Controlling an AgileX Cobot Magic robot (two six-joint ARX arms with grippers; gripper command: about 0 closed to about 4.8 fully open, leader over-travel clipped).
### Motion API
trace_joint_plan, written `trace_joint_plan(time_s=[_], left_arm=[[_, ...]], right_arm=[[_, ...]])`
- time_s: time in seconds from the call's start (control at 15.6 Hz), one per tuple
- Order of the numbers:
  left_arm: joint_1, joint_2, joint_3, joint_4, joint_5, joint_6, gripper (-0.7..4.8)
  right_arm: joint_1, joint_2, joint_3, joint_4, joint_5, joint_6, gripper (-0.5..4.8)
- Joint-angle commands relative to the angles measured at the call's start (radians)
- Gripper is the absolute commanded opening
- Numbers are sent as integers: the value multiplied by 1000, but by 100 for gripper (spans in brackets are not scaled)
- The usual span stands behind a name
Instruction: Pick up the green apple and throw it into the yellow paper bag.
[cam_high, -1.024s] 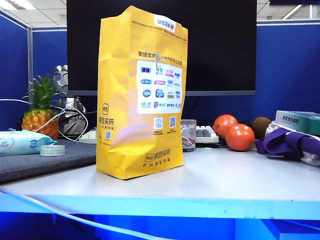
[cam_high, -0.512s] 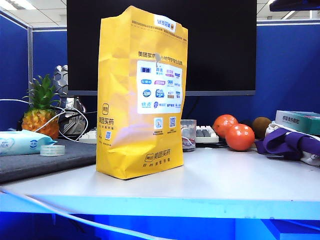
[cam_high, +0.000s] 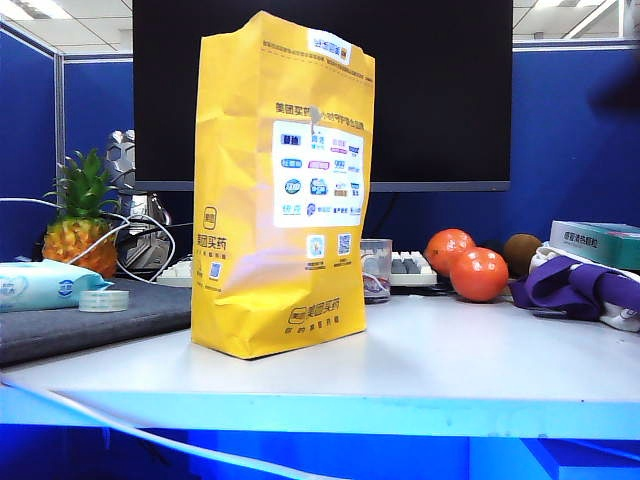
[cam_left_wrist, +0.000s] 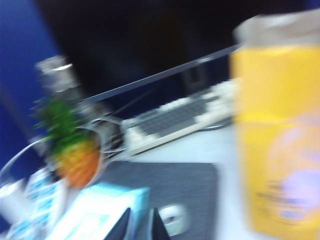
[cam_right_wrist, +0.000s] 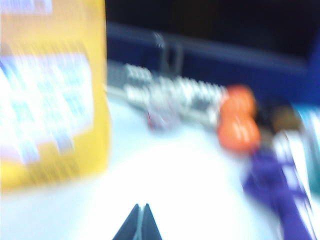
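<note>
The green apple shows in no view. The yellow paper bag (cam_high: 285, 190) stands upright at the middle of the white table, its printed white panel facing the exterior camera. Neither gripper appears in the exterior view. In the blurred left wrist view my left gripper (cam_left_wrist: 141, 209) is shut with a thin slit between its fingers and nothing in it, above a wet-wipes pack (cam_left_wrist: 100, 210), with the bag (cam_left_wrist: 280, 140) off to one side. The blurred right wrist view has my right gripper (cam_right_wrist: 142, 205) shut and empty over bare table, beside the bag (cam_right_wrist: 50, 100).
A pineapple (cam_high: 80, 215), wet-wipes pack (cam_high: 45, 285) and tape roll (cam_high: 104, 300) sit on a dark mat at left. Behind the bag are a glass cup (cam_high: 377, 268) and keyboard (cam_high: 410, 268). Two orange-red fruits (cam_high: 480, 273), a brown fruit (cam_high: 520, 252) and purple cloth (cam_high: 575, 285) lie right.
A dark piece of an arm that showed at the exterior view's top right half a second ago is now a blur a little lower at the right edge. The bag and the other things have not moved.
</note>
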Motion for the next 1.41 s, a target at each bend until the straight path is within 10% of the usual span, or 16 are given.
trace_joint_plan(time_s=[0.06, 0.38, 0.9, 1.41], left_arm=[[25, -141, -143, 74, -21, -7, 58], [37, -335, -201, 47, -9, -7, 58], [44, -335, -401, 210, 2, -7, 58], [44, -335, -408, -82, 5, -8, 58]], right_arm=[[-51, -149, -95, -100, 0, 5, 0], [-167, -338, -117, -490, 2, 5, 0], [-171, -420, -124, -464, 2, 5, 0], [-169, -420, -124, -464, 2, 5, 0]])
